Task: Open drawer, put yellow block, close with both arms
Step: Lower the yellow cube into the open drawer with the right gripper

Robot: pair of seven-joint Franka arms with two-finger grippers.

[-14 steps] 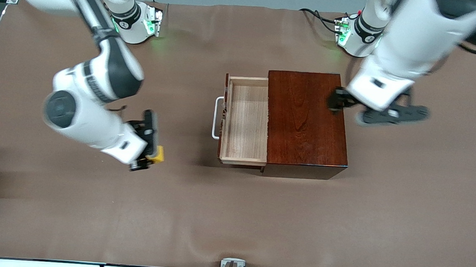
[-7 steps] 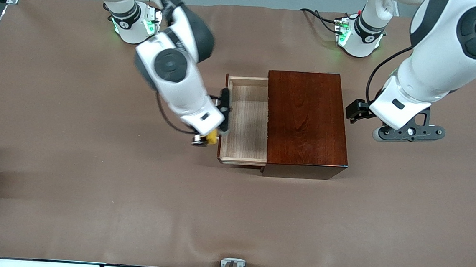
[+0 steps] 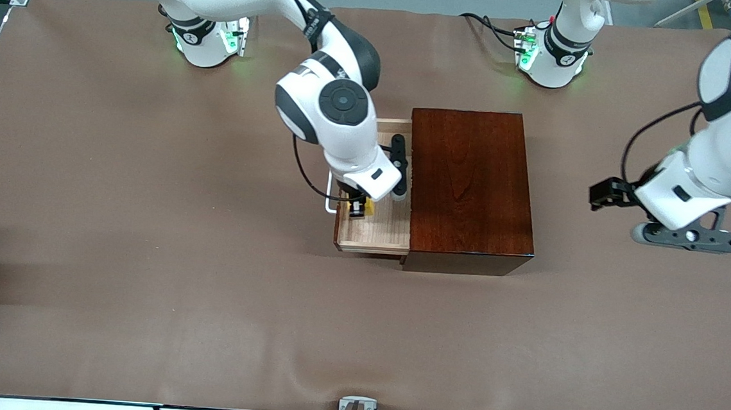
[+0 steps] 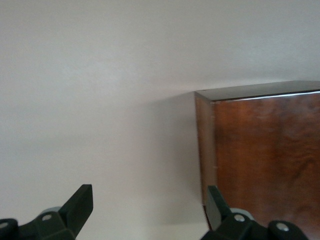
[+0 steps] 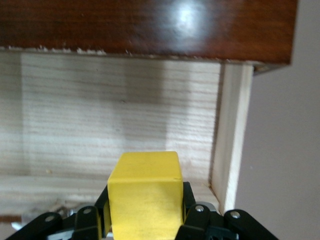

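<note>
Centrally, one yellow block (image 3: 369,206) is held clamped between the fingers of the right hand (image 3: 360,208), in the air over the pulled-out drawer (image 3: 376,230). The drawer's pale tray is seen projecting from the dark reddish-brown wooden box (image 3: 470,183) toward the right arm's end of the table (image 3: 140,292), and its white handle (image 3: 329,193) is partly covered by the right arm's wrist in the front view.

From the right wrist view, the yellow block (image 5: 145,192) is shown filling the gap between the fingers (image 5: 192,212), with the drawer's bare wood floor (image 5: 115,115) below it and one side wall of the tray close beside it; the box's glossy edge is seen above the tray.

The left hand (image 3: 685,235) is held over bare table toward the left arm's end, well apart from the box. Its fingers (image 4: 80,205) are shown spread with nothing between them in the left wrist view, where a corner of the wooden box (image 4: 265,150) is also visible.

One block, one drawer, one box and two arms are counted.
</note>
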